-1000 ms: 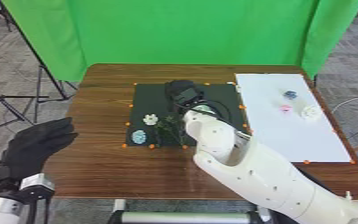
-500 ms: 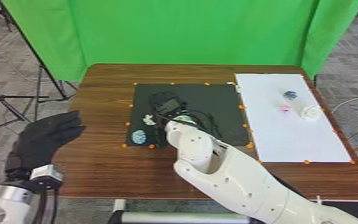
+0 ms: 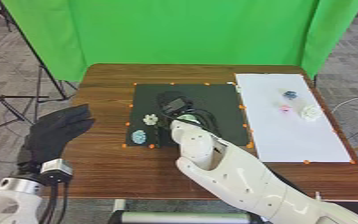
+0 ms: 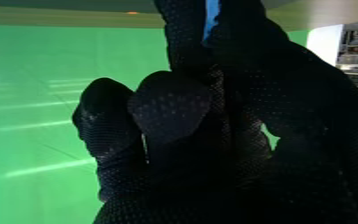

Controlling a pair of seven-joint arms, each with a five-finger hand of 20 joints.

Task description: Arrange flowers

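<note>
In the head view, my right hand point(image 3: 172, 101) is over the black mat point(image 3: 218, 95), up and to the right of a white flower point(image 3: 151, 119). A light blue flower point(image 3: 139, 136) lies below the white one near the mat's lower left corner. In the right wrist view, my right hand point(image 4: 180, 115) has a thin blue strip point(image 4: 213, 17) beside it; whether it holds this cannot be told. My left hand point(image 3: 58, 129) hovers at the table's left edge in the head view, open and empty.
On the white board point(image 3: 291, 140) at the right lie a dark blue flower point(image 3: 290, 94), a pink flower point(image 3: 286, 108) and a larger white flower point(image 3: 310, 113). Orange dots line the mat and board. My right forearm crosses the table's lower right part.
My right hand has moved left and a little nearer across the mat, and its wrist is now just right of the green stems seen earlier. The left hand has shifted up and to the right.
</note>
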